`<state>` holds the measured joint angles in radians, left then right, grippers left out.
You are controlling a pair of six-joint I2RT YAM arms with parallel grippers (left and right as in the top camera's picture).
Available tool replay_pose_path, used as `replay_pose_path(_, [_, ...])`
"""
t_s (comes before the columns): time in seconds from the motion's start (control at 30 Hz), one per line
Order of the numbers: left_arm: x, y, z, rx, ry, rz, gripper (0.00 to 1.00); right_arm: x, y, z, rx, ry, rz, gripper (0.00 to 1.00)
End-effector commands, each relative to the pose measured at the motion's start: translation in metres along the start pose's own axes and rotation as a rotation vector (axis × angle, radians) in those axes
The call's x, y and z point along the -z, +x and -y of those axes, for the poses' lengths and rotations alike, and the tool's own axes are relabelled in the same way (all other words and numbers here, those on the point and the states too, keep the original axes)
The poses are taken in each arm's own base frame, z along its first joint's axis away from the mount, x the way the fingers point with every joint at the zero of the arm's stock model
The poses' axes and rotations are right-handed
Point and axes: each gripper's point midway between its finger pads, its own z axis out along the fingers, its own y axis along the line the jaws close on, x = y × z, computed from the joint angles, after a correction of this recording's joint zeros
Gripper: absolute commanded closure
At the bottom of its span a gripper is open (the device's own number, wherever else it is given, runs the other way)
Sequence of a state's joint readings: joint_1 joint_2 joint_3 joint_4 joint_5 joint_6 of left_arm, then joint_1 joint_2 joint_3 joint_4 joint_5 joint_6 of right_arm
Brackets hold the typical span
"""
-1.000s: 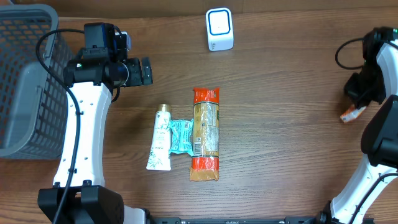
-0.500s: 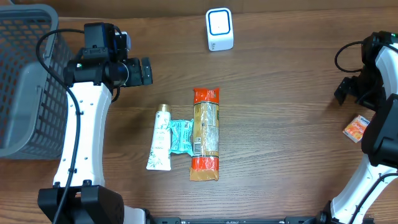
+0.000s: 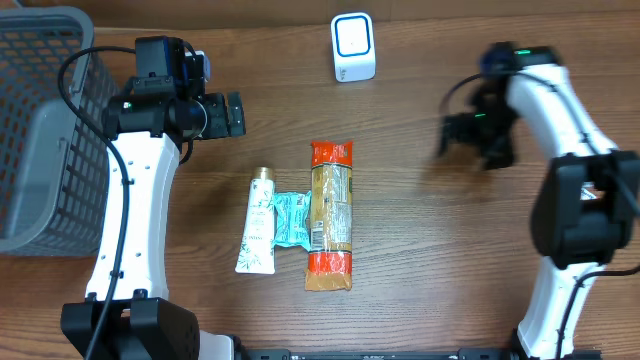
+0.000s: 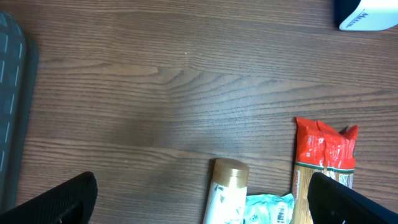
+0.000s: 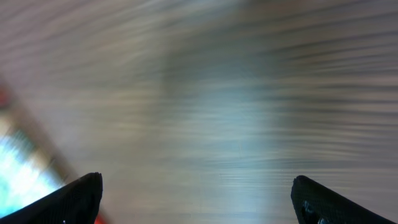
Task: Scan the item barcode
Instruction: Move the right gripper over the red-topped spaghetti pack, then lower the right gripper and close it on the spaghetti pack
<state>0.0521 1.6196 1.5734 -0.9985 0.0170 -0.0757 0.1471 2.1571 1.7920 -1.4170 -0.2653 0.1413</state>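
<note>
Overhead view.
- Table [image 3: 430,260]: brown wood grain.
- Basket [image 3: 40,120]: grey mesh, at the far left edge.
- Scanner [image 3: 352,47]: small white unit with a blue-ringed face, at the top centre, well apart from the goods.
- Pasta pack [image 3: 330,215]: long, clear middle with orange-red ends, lying lengthwise at the table's centre, untouched by either arm.
- Teal packet [image 3: 291,218]: crumpled, touching the pasta pack's left side.
- Tube [image 3: 257,221]: white with a gold cap pointing away, touching the teal packet's left side.
- Left gripper [image 3: 238,114]: up and left of the tube, well apart from it, fingers pointing right, nothing in them.
- Right gripper [image 3: 450,135]: a dark blur right of the pasta pack and below the scanner, clear of both.

Left wrist view.
- Left gripper [image 4: 205,199]: two dark fingertips [image 4: 62,199] in the bottom corners, spread wide, empty.
- Tube [image 4: 225,193], teal packet [image 4: 267,208] and pasta pack [image 4: 324,152]: side by side at the lower edge, between the tips in the frame.
- Scanner [image 4: 367,15]: a white corner at the upper right.
- Basket [image 4: 9,93]: grey rim at the left edge.

Right wrist view.
- Right gripper [image 5: 196,196]: fingertips [image 5: 81,193] in the bottom corners, spread wide, holding nothing.
- Table [image 5: 249,93]: heavily blurred grain; a teal smear at the lower left is too blurred to name.
</note>
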Motion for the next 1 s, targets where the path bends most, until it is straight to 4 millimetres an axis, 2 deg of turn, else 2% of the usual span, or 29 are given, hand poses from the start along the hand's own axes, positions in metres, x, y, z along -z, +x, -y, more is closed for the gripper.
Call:
replay_pose_path(0.0, [0.004,-0.005,0.005,0.002,0.003,0.02,0.0,-0.006,0.024,-0.057,0.195,-0.121,-0.059,0.01])
replay_pose_path(0.07, [0.004,-0.005,0.005,0.002,0.003,0.02,0.0,-0.016,0.041,-0.081,0.267,-0.102,-0.091,0.01])
replay_pose_path(0.2, [0.004,-0.005,0.005,0.002,0.003,0.02,0.0,-0.032,0.068,-0.118,0.384,-0.076,-0.125,0.0])
replay_pose_path(0.3, [0.004,-0.005,0.005,0.002,0.003,0.02,0.0,-0.041,0.079,-0.141,0.428,-0.065,-0.117,0.0])
replay_pose_path(0.4, [0.004,-0.005,0.005,0.002,0.003,0.02,0.0,-0.051,0.081,-0.159,0.429,-0.044,-0.073,0.0])
replay_pose_path(0.57, [0.004,-0.005,0.005,0.002,0.003,0.02,0.0,-0.059,0.064,-0.169,0.354,0.066,0.068,0.0])
replay_pose_path(0.67, [0.004,-0.005,0.005,0.002,0.003,0.02,0.0,-0.061,0.055,-0.18,0.318,0.066,0.136,0.0])
replay_pose_path(0.8, [0.004,-0.005,0.005,0.002,0.003,0.02,0.0,-0.063,0.053,-0.194,0.31,0.035,0.169,0.0])
replay_pose_path(0.97, [0.004,-0.005,0.005,0.002,0.003,0.02,0.0,-0.067,0.055,-0.192,0.265,0.04,0.163,0.0])
